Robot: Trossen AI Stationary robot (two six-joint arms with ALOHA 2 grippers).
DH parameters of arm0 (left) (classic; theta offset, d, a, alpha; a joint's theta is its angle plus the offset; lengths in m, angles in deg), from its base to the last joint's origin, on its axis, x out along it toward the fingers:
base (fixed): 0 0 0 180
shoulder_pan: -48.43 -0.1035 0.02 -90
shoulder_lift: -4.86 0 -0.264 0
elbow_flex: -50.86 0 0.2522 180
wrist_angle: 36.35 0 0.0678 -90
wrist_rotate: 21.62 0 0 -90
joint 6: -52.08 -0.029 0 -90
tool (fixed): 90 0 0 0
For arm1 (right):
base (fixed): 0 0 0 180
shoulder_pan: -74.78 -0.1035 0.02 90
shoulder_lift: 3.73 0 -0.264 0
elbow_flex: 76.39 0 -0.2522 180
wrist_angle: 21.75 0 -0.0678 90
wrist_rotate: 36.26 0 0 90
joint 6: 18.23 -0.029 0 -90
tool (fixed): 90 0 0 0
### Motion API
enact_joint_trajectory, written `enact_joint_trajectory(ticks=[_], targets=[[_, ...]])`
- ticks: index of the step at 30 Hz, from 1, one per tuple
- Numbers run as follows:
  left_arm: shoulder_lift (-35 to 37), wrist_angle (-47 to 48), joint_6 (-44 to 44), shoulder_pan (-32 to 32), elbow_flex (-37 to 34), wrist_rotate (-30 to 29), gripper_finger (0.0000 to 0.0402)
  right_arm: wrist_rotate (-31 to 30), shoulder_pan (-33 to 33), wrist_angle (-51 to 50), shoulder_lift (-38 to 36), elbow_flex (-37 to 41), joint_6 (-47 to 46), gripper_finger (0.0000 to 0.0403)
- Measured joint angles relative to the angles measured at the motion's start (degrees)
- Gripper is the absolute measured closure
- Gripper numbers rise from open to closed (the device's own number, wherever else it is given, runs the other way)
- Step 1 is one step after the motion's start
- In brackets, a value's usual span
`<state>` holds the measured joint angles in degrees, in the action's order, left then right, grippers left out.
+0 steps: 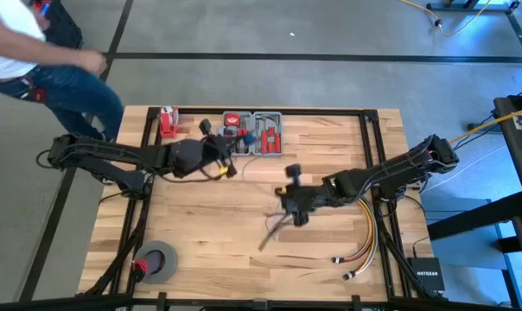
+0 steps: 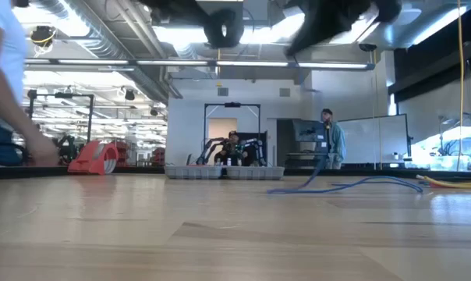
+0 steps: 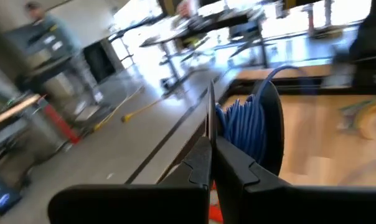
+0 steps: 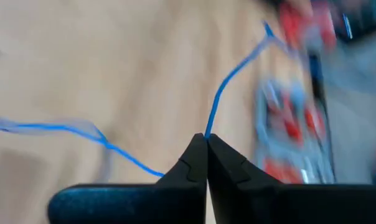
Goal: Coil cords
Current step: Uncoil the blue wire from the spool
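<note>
While the grey tray (image 1: 263,136) is sitting at the bench's (image 1: 244,250) far edge full of red-handled bits, the left gripper (image 1: 229,166) is hanging beside it. From table height, blue cords (image 2: 352,185) are trailing across open wood. Left wrist: fingers (image 3: 203,165) clenched beside coiled cord. Right wrist: right gripper (image 4: 206,138) is pinching a cord.

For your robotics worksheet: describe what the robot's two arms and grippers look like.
Both arms are dark, jointed and slender in the high view. The left gripper and right gripper each have two black, wedge-shaped fingers tapering to a point, mounted on a wide black bar. Small yellow markings are visible on both.
</note>
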<state>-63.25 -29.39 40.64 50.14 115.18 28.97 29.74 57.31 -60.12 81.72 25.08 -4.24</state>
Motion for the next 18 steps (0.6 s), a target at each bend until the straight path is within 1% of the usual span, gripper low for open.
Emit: enact_joint_trajectory(ticks=[2,4,7,9,11,13,15,18], targets=[[0.83,0.36,-1.64,2.07,0.0,0.15,0.0401,-5.86,1.78,-7.24,0.0,0.0,-5.72,0.0401],[1.52,1.3,-2.87,4.12,0.02,0.05,0.0401,-13.31,3.87,-13.83,-0.04,0.0,-11.71,0.0399],[1.83,3.79,-3.98,6.24,0.02,0.02,0.0401,-26.99,6.5,-21.79,-1.67,0.0,-20.72,0.0397],[1.83,6.33,-3.98,6.67,0.02,0.12,0.0401,-36.23,7.28,-24.71,-3.5,0.0,-26.18,0.0396],[1.68,8.84,-3.67,6.32,0.0,0.19,0.0401,-45.7,7.0,-26.2,-5.42,0.0,-30.68,0.0395],[1.63,11.92,-2.67,5.54,0.0,0.07,0.0401,-53.71,5.78,-25.6,-7.42,0.0,-32.79,0.0395],[1.59,13.43,-1.3,4.28,0.0,0.02,0.0401,-58.43,3.63,-23.59,-9.16,0.0,-32.52,0.0394],[1.59,14.35,0.9,1.94,0.0,0.04,0.0401,-61.95,-1.14,-19.25,-9.88,-0.04,-28.55,0.0394]])
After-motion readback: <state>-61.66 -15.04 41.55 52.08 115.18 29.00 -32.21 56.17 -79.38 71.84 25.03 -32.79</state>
